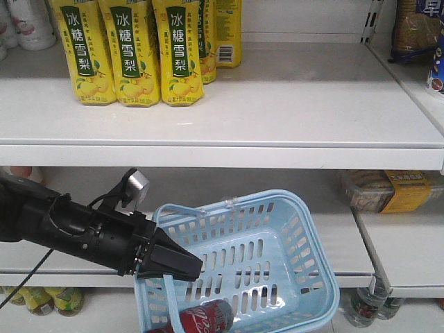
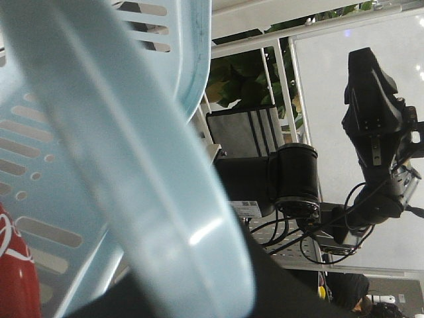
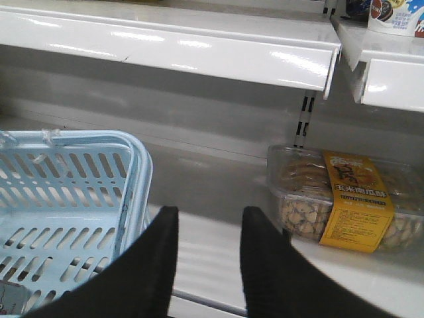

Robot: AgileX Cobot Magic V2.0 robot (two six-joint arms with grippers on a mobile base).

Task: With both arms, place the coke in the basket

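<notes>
Glossy red coke [image 1: 207, 318] in slotted plastic basket [image 1: 305, 229], tapered black left tool [image 1: 186, 263]

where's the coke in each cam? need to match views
Exterior front-facing: coke at bottom centre, lying inside the basket, just below the left pincer.
Left wrist-mounted: only a red sliver of it at the lower left edge, behind the basket's blue handle.
Right wrist-mounted: not in it; right pincer open over the shelf.
Shared landmark: the light blue basket, in all three views.
</notes>
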